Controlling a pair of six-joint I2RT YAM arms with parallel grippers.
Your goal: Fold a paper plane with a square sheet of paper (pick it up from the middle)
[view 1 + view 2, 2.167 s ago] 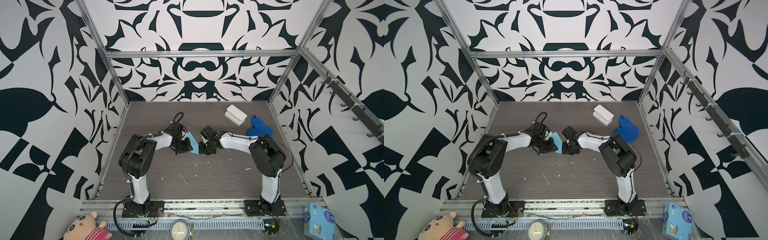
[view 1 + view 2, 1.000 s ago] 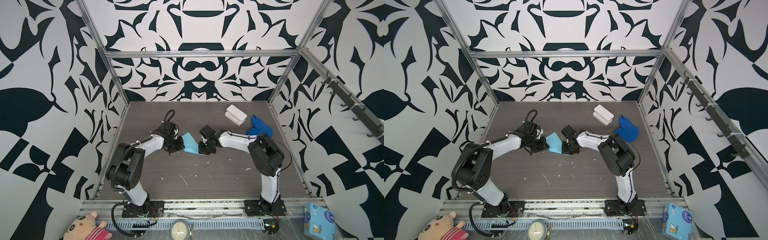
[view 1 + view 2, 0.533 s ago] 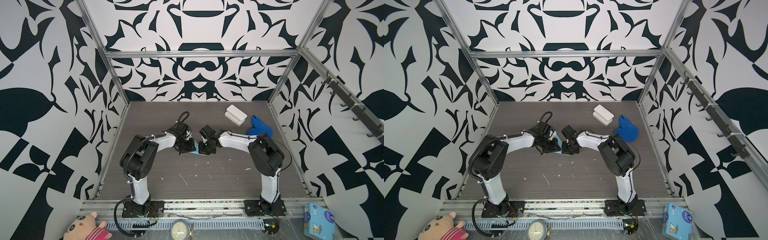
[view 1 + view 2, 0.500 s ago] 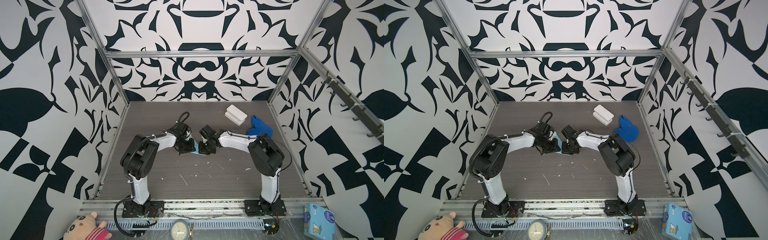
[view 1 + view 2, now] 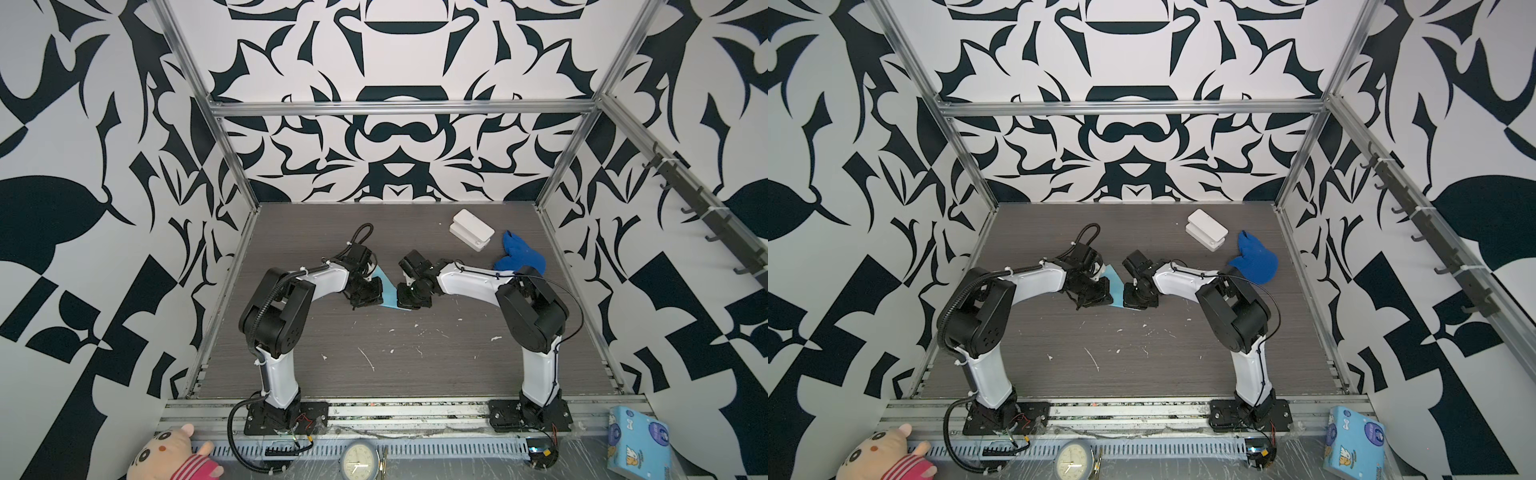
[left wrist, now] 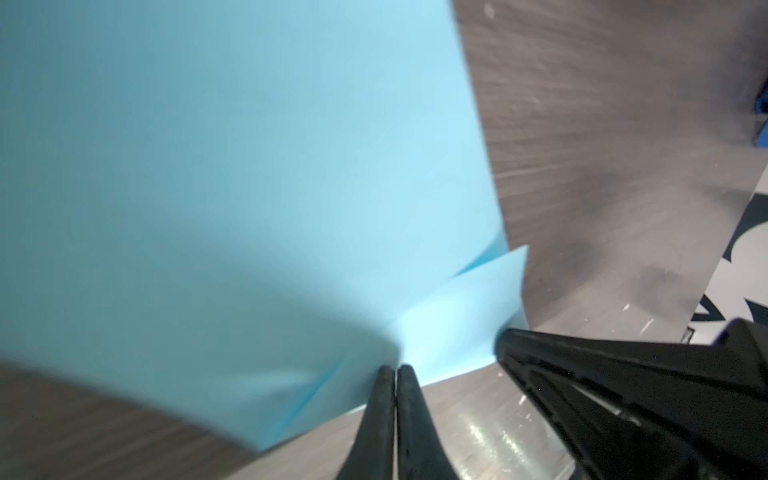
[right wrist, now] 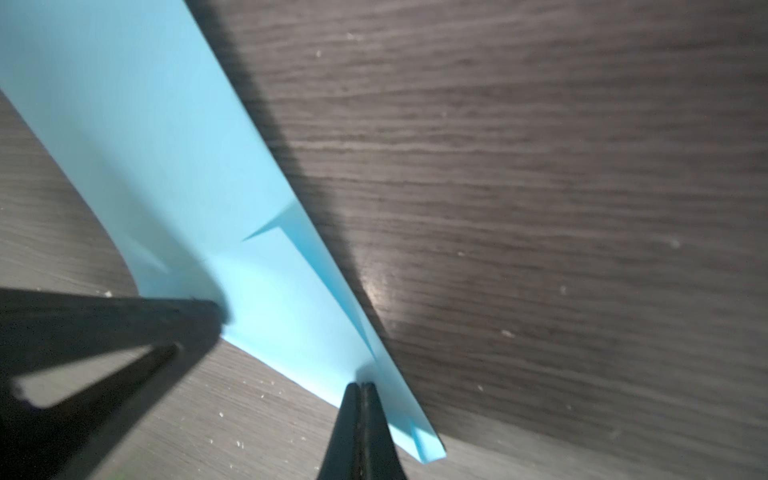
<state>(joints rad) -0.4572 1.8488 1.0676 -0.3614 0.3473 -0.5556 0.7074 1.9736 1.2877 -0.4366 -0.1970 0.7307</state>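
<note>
Near the middle of both top views, the paper point(image 5: 387, 292) lies on the table between the two claws. Its shadow in the right wrist view suggests only an edge is lifted just off the surface point(image 5: 415, 353). The left claw point(image 6: 395, 370) has its tips pressed together on an edge of the paper. The right claw point(image 7: 361, 387) is likewise pinched tight on an edge, beside a narrow folded strip. Overlapping flaps and creases show that several folds are already made, so the sheet is not a flat square. No pointed dart with a centre ridge is visible, so I judge the task about midway, with the later folds and final shaping left to do.
</note>
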